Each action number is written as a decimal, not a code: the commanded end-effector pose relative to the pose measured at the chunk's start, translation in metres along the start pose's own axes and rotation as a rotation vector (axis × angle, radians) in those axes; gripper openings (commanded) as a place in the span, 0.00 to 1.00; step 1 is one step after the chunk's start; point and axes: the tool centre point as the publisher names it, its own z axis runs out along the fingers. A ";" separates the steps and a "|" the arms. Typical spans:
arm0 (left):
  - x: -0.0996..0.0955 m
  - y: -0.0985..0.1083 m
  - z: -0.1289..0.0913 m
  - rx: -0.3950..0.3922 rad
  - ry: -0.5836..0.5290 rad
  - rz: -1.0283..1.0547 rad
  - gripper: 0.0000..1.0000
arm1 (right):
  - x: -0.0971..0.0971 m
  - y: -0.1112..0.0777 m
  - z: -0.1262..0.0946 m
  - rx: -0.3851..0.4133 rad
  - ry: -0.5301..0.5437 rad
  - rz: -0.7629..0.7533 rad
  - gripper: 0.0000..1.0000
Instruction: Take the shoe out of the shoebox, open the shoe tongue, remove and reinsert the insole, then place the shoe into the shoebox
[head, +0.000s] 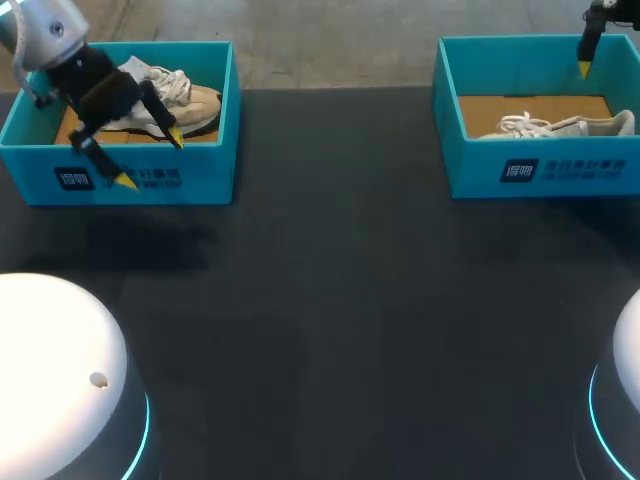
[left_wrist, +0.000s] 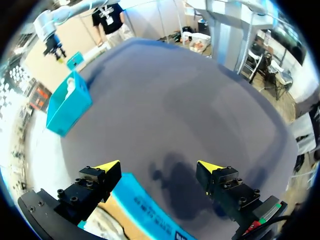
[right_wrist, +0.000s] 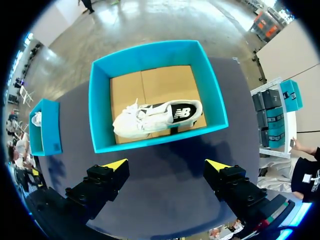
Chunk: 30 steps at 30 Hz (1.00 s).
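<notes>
Two teal shoeboxes stand on the dark worktop (head: 330, 300), one at each far corner. The left shoebox (head: 150, 178) holds a beige and white sneaker (head: 190, 100). The right shoebox (head: 540, 170) holds a white sneaker (head: 560, 127) w/ a black patch near the heel, on the cardboard bottom. The left tool (head: 151, 161) hangs over the near wall of the left shoebox, fingers wide apart, nothing btw. them. The right tool (right_wrist: 166, 165) is above the right shoebox, also wide, holding nothing.
</notes>
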 end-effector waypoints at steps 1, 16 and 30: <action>-0.010 0.002 -0.023 -0.030 0.016 -0.012 1.00 | 0.000 -0.001 0.000 -0.002 0.000 0.001 1.00; -0.028 0.063 -0.083 -0.087 0.068 0.028 1.00 | 0.000 -0.001 0.000 -0.002 0.000 0.001 1.00; -0.035 0.128 -0.117 -0.142 0.198 0.120 1.00 | 0.000 -0.001 0.000 -0.002 0.000 0.001 1.00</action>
